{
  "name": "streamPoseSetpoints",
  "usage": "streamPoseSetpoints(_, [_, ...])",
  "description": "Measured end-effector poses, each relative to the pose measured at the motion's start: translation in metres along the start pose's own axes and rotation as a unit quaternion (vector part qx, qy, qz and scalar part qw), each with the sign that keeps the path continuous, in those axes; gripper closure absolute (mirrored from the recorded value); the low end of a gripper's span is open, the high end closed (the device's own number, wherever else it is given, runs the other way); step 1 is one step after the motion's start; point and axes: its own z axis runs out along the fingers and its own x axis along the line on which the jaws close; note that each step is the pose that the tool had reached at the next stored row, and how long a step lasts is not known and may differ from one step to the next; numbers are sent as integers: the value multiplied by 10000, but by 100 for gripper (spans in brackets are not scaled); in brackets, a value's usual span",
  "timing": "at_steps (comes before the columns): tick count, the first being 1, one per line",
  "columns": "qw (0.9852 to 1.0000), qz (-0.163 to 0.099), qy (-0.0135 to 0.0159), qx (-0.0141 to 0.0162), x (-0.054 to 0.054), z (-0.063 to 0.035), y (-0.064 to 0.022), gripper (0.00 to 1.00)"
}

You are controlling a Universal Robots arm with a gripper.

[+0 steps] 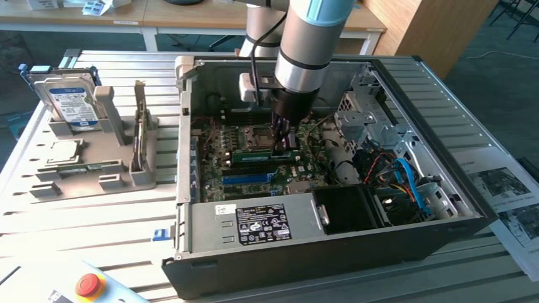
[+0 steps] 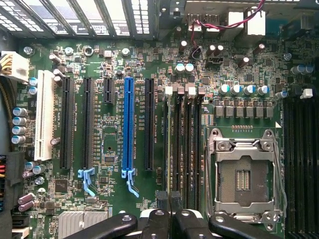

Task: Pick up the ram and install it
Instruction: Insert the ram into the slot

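Pinching ram [image 1: 259,153] with gripper [image 1: 282,146], jaws almost closed; holding it at slots [image 2: 187,149] beside CPU socket [image 2: 242,172].

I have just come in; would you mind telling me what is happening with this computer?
A robot arm reaches down into the open computer case. Its gripper is shut on the ram, a thin green stick, held low at the memory slots on the motherboard, next to the empty processor socket. Whether the stick is pressed fully home cannot be told. A hard drive stands in a grey holder on the exterior view's left.
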Motion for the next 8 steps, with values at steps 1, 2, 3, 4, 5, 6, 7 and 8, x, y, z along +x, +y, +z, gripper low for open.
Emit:
streamPoseSetpoints(1, [10000,0,0,0,0,0,0,89])
streamPoseSetpoints(2, [10000,0,0,0,0,0,0,89])
streamPoseSetpoints(3, [10000,0,0,0,0,0,0,89])
streamPoseSetpoints(4, [10000,0,0,0,0,0,0,89])
streamPoseSetpoints(5, [10000,0,-2,1,-1,0,0,89])
streamPoseSetpoints(6, [10000,0,-2,1,-1,-2,0,89])
streamPoseSetpoints(7, [10000,0,-1,0,-1,-5,0,89])
streamPoseSetpoints(8, [10000,0,0,0,-1,-9,1,89])
